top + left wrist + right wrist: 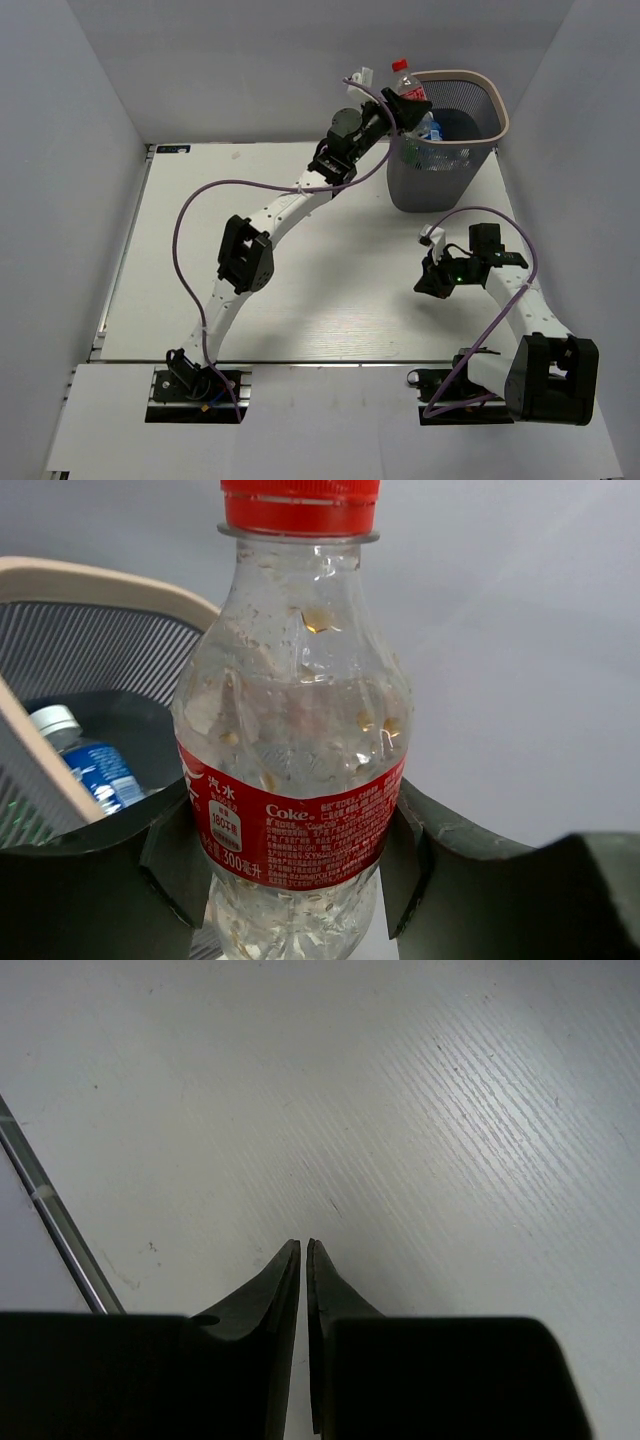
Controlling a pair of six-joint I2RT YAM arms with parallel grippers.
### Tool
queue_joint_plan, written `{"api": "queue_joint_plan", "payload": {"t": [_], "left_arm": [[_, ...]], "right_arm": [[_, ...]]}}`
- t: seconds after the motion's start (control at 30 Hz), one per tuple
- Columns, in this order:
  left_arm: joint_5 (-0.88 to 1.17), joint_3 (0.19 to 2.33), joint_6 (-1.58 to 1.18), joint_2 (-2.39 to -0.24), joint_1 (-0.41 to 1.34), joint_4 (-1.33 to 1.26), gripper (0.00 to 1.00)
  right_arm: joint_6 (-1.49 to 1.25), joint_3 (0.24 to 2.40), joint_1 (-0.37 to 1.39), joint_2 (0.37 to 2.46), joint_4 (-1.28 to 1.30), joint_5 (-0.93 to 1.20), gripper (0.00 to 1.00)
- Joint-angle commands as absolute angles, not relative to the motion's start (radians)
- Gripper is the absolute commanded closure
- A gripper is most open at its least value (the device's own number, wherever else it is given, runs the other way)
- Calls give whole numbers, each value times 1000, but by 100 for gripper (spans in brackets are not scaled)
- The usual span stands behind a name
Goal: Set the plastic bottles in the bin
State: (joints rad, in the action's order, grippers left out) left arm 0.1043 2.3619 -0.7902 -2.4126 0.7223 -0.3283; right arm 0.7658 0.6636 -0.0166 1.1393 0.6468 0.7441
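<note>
Closest in the left wrist view, my left end effector (295,875) is clamped on the red-capped bottle (295,730). Its dark pads (175,865) press the red label from 9 and 3 o'clock, and the clear bottle stands upright. Behind it, at 9 o'clock, runs the beige rim of the bin (100,580). Down inside the mesh lies a blue-labelled bottle (90,765) with a white cap.

From above, the bin (500,110) stands at 1 o'clock on the bench (300,310), with several bottles (440,135) already inside. My left end effector (408,105) holds the red-capped bottle (402,75) at the rim's 10 o'clock corner. I cannot tell whether it is over the opening. My purple cable (180,230) loops beside the left arm.

My right end effector (428,282) hangs over bare bench at 4 o'clock, well apart from the bin. Its fingers are nearly together with only a slit between, empty (303,1250).
</note>
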Motion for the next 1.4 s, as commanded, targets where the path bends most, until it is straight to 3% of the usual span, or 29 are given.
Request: {"api": "queue_joint_plan", "payload": {"t": [0.0, 0.27, 0.53, 0.77, 0.8, 0.83, 0.9, 0.97, 1.0, 1.17, 1.37], "left_arm": [[60, 2408, -837, -2371, 732, -422, 75], [-26, 2434, -927, -2422, 741, -488, 73], [-185, 2479, -828, -2471, 770, -457, 50], [-207, 2508, -810, -2514, 779, -428, 42], [-207, 2496, -810, -2514, 779, -428, 39], [-207, 2496, -799, -2514, 779, -419, 28], [-216, 2487, -787, -2514, 779, -419, 19], [-225, 2487, -787, -2514, 788, -408, 2], [-225, 2487, -787, -2505, 788, -408, 0], [-225, 2487, -758, -2482, 788, -397, 0], [-236, 2456, -700, -2419, 788, -383, 0]], "right_arm": [[762, 661, -14, 1121, 624, 747, 87], [764, 660, -12, 1132, 618, 744, 87], [769, 653, -14, 1137, 617, 741, 87], [767, 652, -14, 1146, 615, 739, 87], [769, 652, -15, 1143, 612, 738, 87], [770, 650, -14, 1144, 615, 738, 87], [770, 649, -12, 1146, 611, 735, 87], [773, 647, -14, 1147, 609, 735, 87], [776, 646, -15, 1147, 607, 732, 87], [778, 652, -14, 1163, 614, 736, 73], [785, 657, -15, 1177, 624, 742, 69]]}}
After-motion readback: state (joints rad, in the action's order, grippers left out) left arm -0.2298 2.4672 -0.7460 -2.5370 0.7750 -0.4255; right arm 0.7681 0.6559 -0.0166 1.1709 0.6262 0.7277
